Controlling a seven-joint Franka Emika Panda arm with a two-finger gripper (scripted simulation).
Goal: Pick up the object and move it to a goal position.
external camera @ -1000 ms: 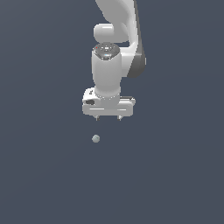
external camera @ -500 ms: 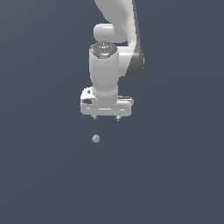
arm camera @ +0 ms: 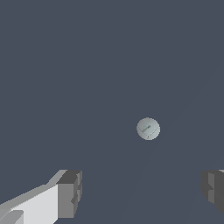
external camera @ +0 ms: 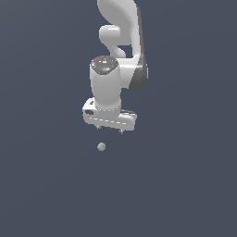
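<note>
ball: tiny pale grey-green ball (external camera: 101, 146), smooth and plain, sitting on its own against the flat dark blue-grey background. Way smaller than the pincer.
ball up close: in the wrist view the ball (arm camera: 148, 128) is a clean round thing with a faint darker mark near its middle, nothing touching it.
ball vs pincer: in the exterior view it's just below the pincer (external camera: 109, 130) with a clear gap between them. Sideways it falls between the two fingertips, closer to the one on the exterior view's left.
pincer: spread wide and empty. In the wrist view the two grey fingers (arm camera: 70, 193) are far apart at opposite sides of the picture, and the ball isn't between the pads, it's out beyond them.
fingertips from outside: only two small nubs poke out under the white hand body, so not much detail there.
arm: white Panda arm (external camera: 121, 41) comes down from the top of the exterior view, wrist pointing straight down over the ball.
</note>
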